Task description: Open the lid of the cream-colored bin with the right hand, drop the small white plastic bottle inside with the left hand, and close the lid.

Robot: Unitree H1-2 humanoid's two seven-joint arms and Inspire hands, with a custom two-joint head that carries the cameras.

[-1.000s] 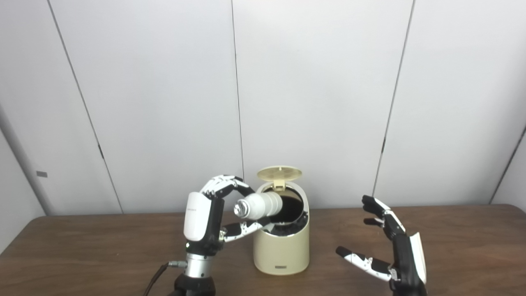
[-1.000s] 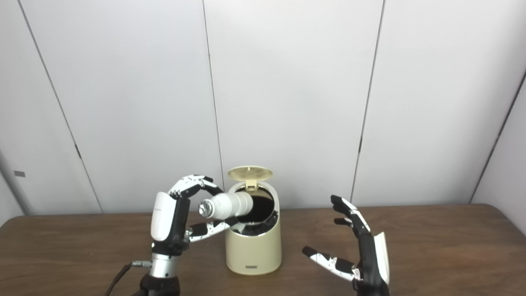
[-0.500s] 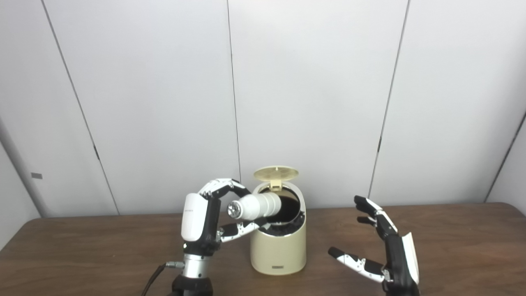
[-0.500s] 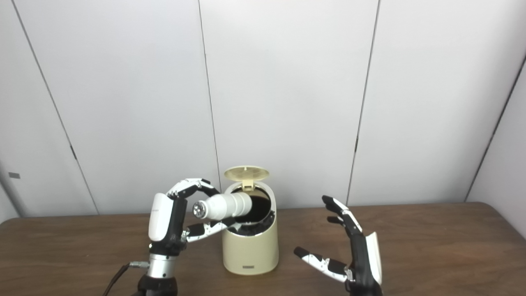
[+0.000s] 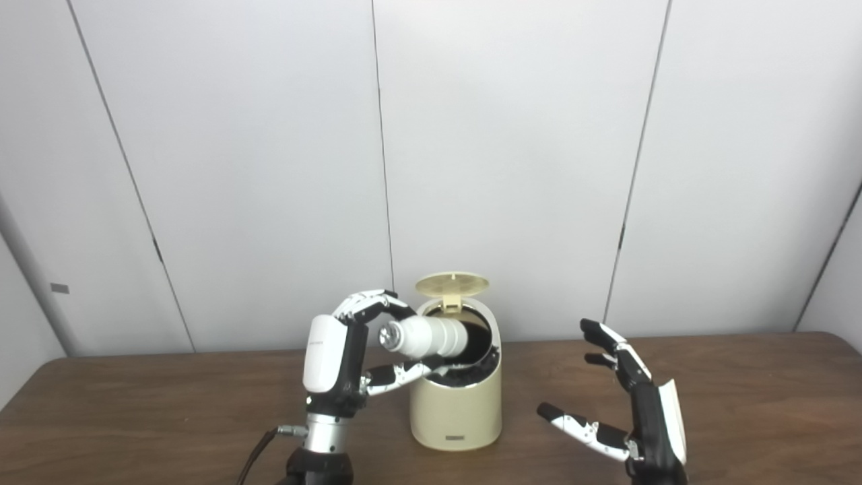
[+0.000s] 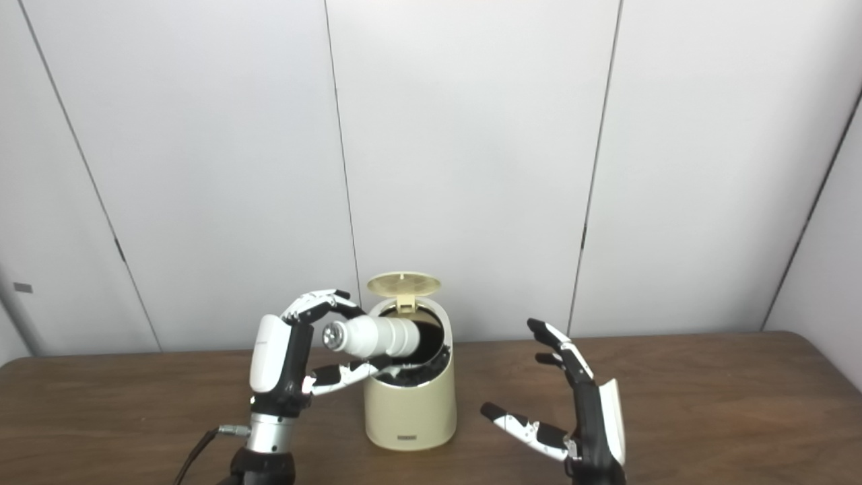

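Left hand [image 5: 337, 367] raised upright beside the bin, fingers curled over and thumb under, clamped on the small white bottle [image 5: 425, 337]. Right hand [image 6: 582, 417] held upright on the far side of the bin, well apart from it, fingers and thumb spread wide, gripping nothing.

Bottle ribbed, lying nearly level, silvery cap end toward the left palm, other end poked into the mouth of the cream-colored bin [image 5: 458, 411]. Lid [image 5: 452, 283] flipped up at the back edge. Dark lining visible inside the opening.

Bin between the two hands on a brown wooden table [image 6: 727, 404]. Grey panelled wall [image 6: 471, 155] behind. Dark cable [image 5: 259, 451] trailing from the left wrist.
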